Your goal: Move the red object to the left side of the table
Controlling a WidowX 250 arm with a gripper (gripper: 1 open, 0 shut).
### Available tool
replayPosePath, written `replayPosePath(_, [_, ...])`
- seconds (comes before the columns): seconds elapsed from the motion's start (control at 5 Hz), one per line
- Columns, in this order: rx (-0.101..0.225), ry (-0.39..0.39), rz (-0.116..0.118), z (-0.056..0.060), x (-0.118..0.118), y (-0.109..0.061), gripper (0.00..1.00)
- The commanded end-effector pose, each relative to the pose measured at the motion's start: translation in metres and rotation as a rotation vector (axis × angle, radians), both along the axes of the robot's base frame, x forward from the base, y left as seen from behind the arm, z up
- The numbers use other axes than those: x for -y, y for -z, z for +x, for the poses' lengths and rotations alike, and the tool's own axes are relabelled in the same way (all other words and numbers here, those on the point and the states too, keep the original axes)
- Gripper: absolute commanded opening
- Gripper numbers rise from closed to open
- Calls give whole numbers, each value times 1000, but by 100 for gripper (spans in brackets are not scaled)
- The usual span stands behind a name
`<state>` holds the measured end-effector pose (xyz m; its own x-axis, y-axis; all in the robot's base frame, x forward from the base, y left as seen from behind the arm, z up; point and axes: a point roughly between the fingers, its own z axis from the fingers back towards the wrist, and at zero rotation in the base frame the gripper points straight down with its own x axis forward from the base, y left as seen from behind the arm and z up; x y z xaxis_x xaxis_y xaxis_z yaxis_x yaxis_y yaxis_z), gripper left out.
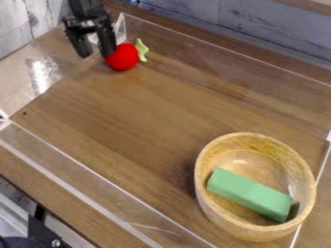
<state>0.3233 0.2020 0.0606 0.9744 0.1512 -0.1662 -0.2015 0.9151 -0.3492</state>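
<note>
Red Toy Rests Near the Far Left Edge, Gripper Beside It

The red toy fruit [123,57] sits on the wooden tabletop [168,116] in the upper left of the view, its green leafy tip [141,46] pointing toward the upper right. The gripper [93,50] is just to its left in the view, blurred, with its fingers spread apart and nothing seen between them; whether a finger touches the toy cannot be told.

Low clear walls [77,179] edge the table, one running down the lower left and another behind the gripper at the upper left. Along the upper right, a grey border [265,37] closes off the wood. Bare tabletop stretches from the toy across the middle and down toward the round wooden bowl [207,184] at the lower right, which stands near the table's edge. A green rectangular block [250,194] lies inside the bowl, tilted. No writing can be read on the toy, block or bowl.
</note>
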Motion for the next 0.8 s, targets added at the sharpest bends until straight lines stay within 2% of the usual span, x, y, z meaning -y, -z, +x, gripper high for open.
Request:
replayPosePath(0.0, [125, -1, 69, 10, 4, -62, 100])
replayPosePath(0.2, [159, 24, 69, 20, 18, -85, 100])
replayPosePath(0.4, [172, -7, 68, 24, 33, -105, 100])
replayPosePath(0.6, [165, -56, 76, 24, 36, -113, 100])
